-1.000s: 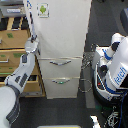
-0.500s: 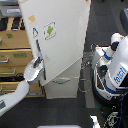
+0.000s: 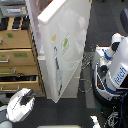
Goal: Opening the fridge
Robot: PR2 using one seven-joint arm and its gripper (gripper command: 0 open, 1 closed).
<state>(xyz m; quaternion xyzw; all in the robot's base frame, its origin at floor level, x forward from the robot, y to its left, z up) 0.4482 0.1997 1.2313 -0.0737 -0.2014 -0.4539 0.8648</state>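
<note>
The tall white fridge stands in the middle of the exterior view. Its large upper door is swung far open toward the camera, with a small green-and-white sticker on its face and a pale vertical handle near its free edge. The interior is mostly hidden behind the door. My arm shows as a white and grey rounded part at the lower left. Its dark tip lies left of the door's lower edge. The fingers are too blurred to make out.
A tan wooden drawer cabinet stands at the exterior view's left, right beside the open door. A white-and-blue robot with cables at its base stands at the right. The floor is dark.
The fridge door has swung from nearly shut to wide open toward the camera. My arm has drawn back down and to the left.
</note>
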